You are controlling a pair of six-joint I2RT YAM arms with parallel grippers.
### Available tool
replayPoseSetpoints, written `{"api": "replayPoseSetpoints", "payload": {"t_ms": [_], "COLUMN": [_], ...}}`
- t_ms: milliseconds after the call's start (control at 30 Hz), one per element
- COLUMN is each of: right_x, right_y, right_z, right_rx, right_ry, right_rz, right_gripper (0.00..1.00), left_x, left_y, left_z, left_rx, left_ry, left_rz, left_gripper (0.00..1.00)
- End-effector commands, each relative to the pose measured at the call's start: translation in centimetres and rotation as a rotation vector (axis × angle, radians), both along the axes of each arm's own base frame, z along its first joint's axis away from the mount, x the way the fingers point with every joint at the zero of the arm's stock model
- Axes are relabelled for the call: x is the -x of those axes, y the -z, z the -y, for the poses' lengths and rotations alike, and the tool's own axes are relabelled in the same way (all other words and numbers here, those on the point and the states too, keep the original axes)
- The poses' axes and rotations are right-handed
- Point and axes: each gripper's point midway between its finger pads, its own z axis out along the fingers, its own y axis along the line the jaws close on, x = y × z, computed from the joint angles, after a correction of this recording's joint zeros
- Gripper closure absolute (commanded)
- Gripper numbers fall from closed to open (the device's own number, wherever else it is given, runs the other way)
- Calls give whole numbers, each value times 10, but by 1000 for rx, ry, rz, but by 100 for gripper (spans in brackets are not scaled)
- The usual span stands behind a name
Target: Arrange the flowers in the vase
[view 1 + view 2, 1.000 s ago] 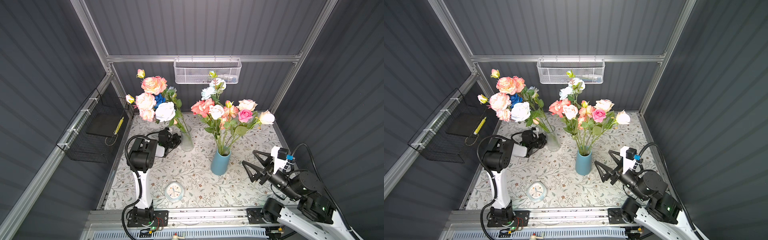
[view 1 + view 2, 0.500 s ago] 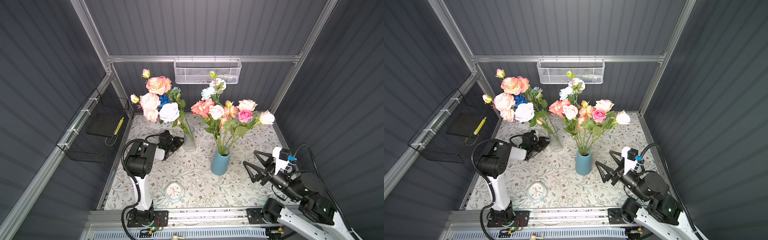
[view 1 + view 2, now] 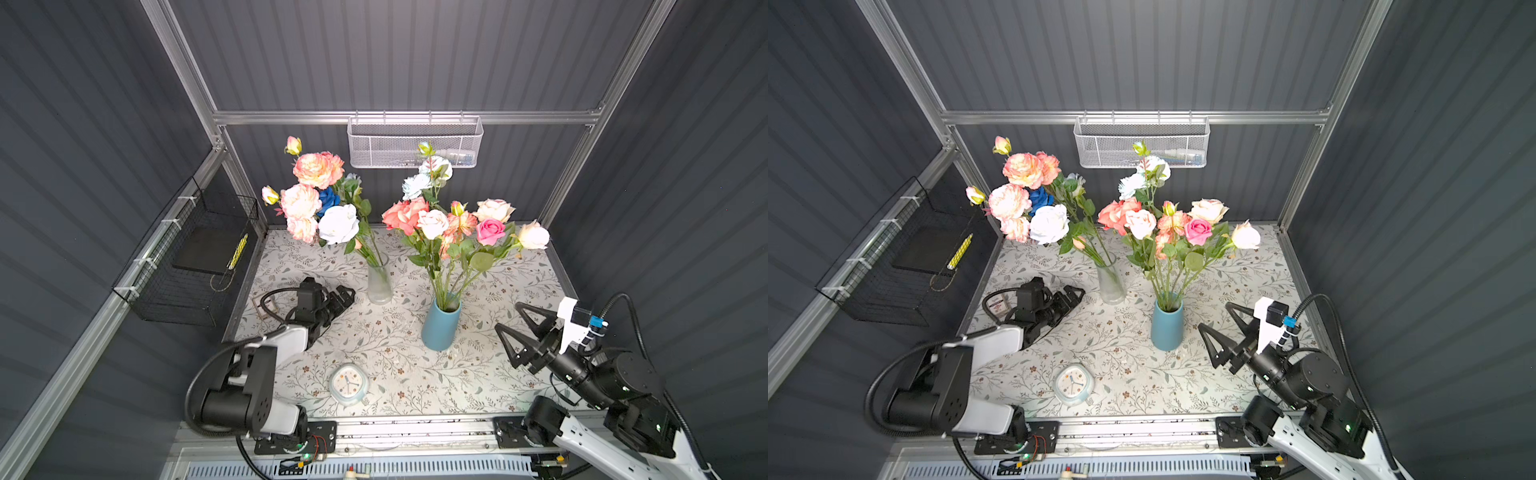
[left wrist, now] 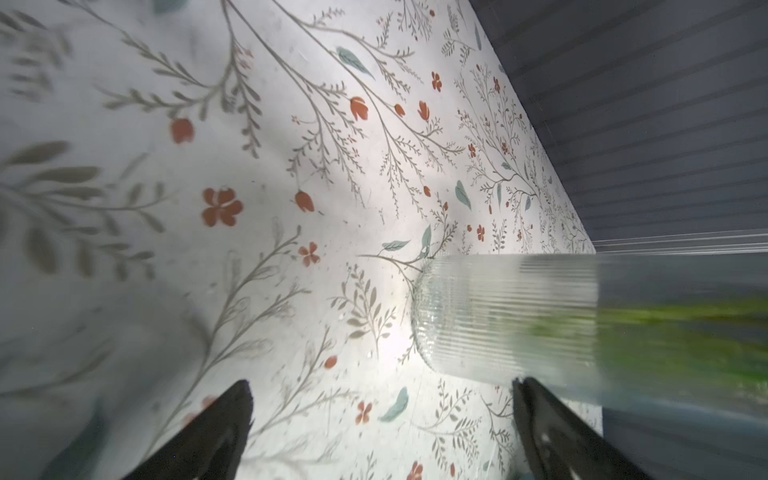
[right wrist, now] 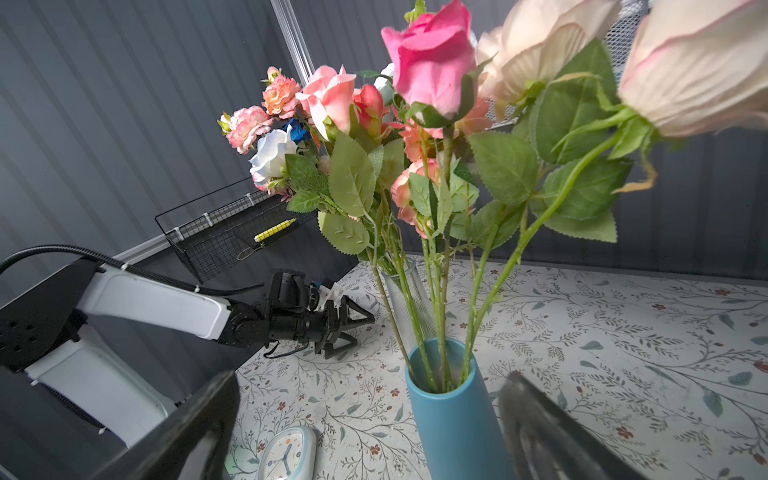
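A pale clock lies on the floral tablecloth

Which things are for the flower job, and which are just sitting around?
For the job: flowers, glass vase, blue vase.
Just lying about: clock, white mesh basket, black wire basket, yellow pen.
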Motion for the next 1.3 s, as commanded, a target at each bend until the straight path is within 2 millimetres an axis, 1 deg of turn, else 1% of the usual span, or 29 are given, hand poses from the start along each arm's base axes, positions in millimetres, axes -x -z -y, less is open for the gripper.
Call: {"api": "replayPoseSetpoints", "payload": {"t_ms": [0,100,167,200,267,333,367,400,467,500,533,600,733,833,933,967,1033,1067,1100,1133,1167,1200,1267], "right_x": [1,2,2,2,1,1,0,0,0,1,1,3,3,0,-2,-5,-13,-18,-24,-29,-33,-36,-42], "right_y": [-5,-5,-4,-4,-3,-2,0,1,2,2,2,3,5,3,9,10,19,25,32,39,46,53,66], "right_z": [8,9,9,9,8,8,7,7,7,8,9,11,21,32,38,42,50,55,59,64,69,72,77], "right_rx": [-21,-27,-29,-32,-31,-30,-27,-24,-19,-18,-15,-12,-19,-47,-11,-7,16,38,62,83,98,113,163], "right_ry": [25,26,26,26,25,26,27,28,27,26,28,33,68,118,154,181,255,299,344,396,442,473,530], "right_rz": [19,23,26,26,28,27,26,23,19,17,15,12,-3,-22,-54,-72,-124,-152,-183,-217,-246,-267,-288], "right_gripper": [1,1,1,1,1,1,1,1,1,1,1,1,1,1,1,1,1,1,1,1,1,1,1], "left_x": [29,46,56,59,61,54,47,41,30,23,16,0,-15,-27,-33,-34,-35,-37,-40,-41,-46,-51,-52], "left_y": [-10,-37,-48,-51,-50,-52,-56,-58,-62,-61,-60,-55,-46,-31,-8,-4,10,8,7,16,19,18,23], "left_z": [-34,-73,-98,-106,-119,-121,-122,-125,-138,-142,-143,-135,-123,-123,-120,-120,-117,-117,-118,-121,-126,-128,-128], "left_rx": [-216,-379,-453,-480,-502,-533,-570,-630,-759,-827,-876,-934,-959,-987,-961,-952,-944,-945,-939,-920,-893,-890,-895], "left_ry": [-40,-178,-290,-328,-401,-408,-399,-391,-417,-411,-395,-331,-279,-263,-218,-230,-209,-219,-225,-205,-200,-207,-189], "left_rz": [-23,27,54,70,83,112,140,152,154,159,171,236,364,379,370,389,392,434,429,352,332,349,288], "left_gripper": [0,0,0,0,0,0,0,0,0,0,0,0,0,0,0,0,0,0,0,0,0,0,0]}}
